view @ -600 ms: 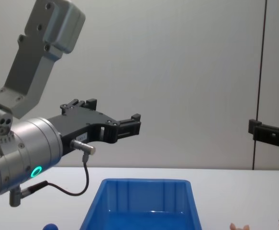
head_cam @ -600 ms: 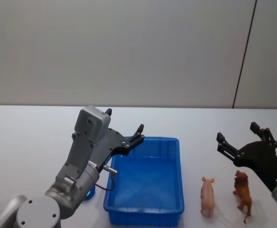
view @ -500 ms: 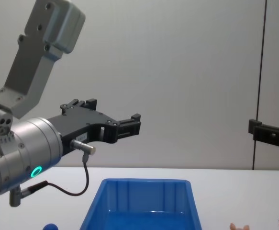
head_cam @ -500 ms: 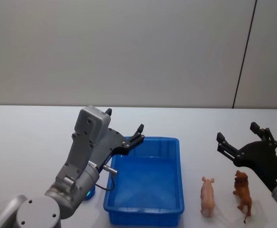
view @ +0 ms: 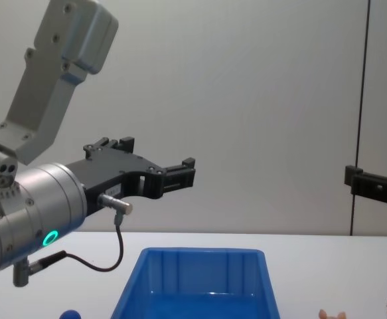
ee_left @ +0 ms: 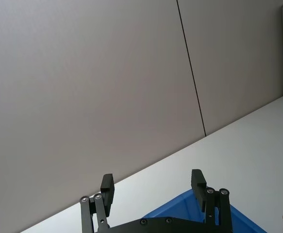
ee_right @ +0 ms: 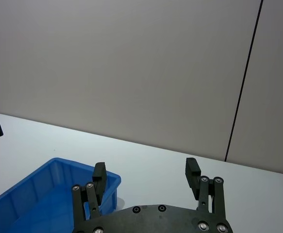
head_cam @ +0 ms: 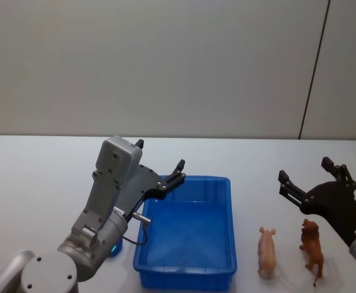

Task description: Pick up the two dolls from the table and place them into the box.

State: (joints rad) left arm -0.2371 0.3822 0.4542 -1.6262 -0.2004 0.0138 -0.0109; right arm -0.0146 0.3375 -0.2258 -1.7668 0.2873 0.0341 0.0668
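Observation:
The blue box (head_cam: 232, 227) sits on the white table (head_cam: 37, 177) in front of me, with nothing lying inside it. To its right stand the two dolls: a pale pink pig (head_cam: 266, 252) and, beside it, a shaggy reddish-brown animal (head_cam: 312, 244). My left gripper (head_cam: 160, 154) hovers open above the box's far left corner, holding nothing. My right gripper (head_cam: 306, 170) hangs open and empty in the air just beyond the two dolls. In the chest view the left gripper (view: 156, 153) floats well above the box (view: 203, 252).
A small blue rounded object (view: 70, 314) lies on the table left of the box, under my left arm. A grey wall with a dark vertical seam (head_cam: 315, 67) stands behind the table. Bare tabletop stretches to the far left and between box and dolls.

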